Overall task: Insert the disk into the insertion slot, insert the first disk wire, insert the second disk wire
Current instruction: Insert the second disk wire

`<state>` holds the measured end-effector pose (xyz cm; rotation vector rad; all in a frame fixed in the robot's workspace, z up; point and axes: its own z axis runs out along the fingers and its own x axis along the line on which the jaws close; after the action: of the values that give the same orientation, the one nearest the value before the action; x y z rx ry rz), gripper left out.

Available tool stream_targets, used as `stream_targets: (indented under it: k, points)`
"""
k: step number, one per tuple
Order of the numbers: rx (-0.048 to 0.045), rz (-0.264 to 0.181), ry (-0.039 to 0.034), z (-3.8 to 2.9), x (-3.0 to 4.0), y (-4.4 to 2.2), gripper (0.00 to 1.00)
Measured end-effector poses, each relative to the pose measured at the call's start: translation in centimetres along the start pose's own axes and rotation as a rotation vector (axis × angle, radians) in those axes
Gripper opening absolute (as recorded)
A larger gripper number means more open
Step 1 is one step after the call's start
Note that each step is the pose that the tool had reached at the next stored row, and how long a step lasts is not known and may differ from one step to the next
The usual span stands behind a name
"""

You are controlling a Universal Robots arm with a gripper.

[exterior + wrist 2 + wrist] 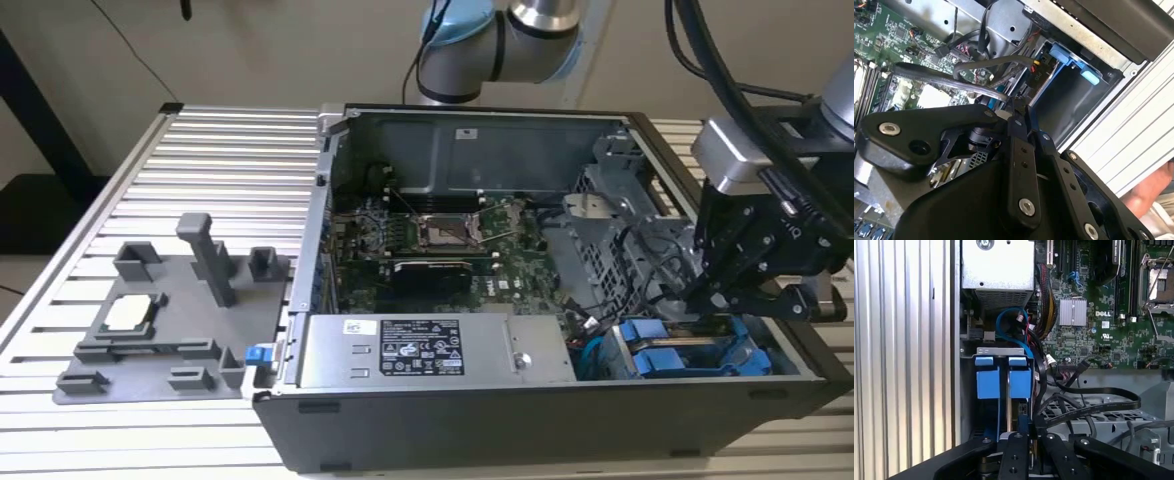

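Observation:
Two blue-framed drives stand side by side in the grey insertion slot (1004, 351) at the open computer case's front corner. The disk (1020, 382) is the one nearer the motherboard, also seen in the exterior view as the disk (643, 330). My gripper (1029, 432) hangs just above the disk's rear edge, its gripper (707, 300) low inside the case at the exterior view's right. Its fingers are closed together on the end of a flat dark disk wire (1094, 405) that loops away over the cage. The second wrist view shows the gripper (1016, 112) tips by the blue frame.
The power supply (414, 350) lies along the case's front, beside the motherboard (427, 250). A perforated grey cage (627, 220) and loose cables crowd the space around the gripper. A grey fixture (160, 320) sits on the slatted table at the exterior view's left.

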<state>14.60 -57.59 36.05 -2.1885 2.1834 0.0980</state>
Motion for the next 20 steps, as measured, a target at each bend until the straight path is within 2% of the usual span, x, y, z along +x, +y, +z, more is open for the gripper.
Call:
stream_targets:
  k: [7, 20]
  points:
    - [-0.0031, 0.000, -0.0002, 0.67, 0.05, -0.16, 0.16]
    - [-0.0057, 0.002, -0.0001, 1.42, 0.12, -0.54, 0.16]
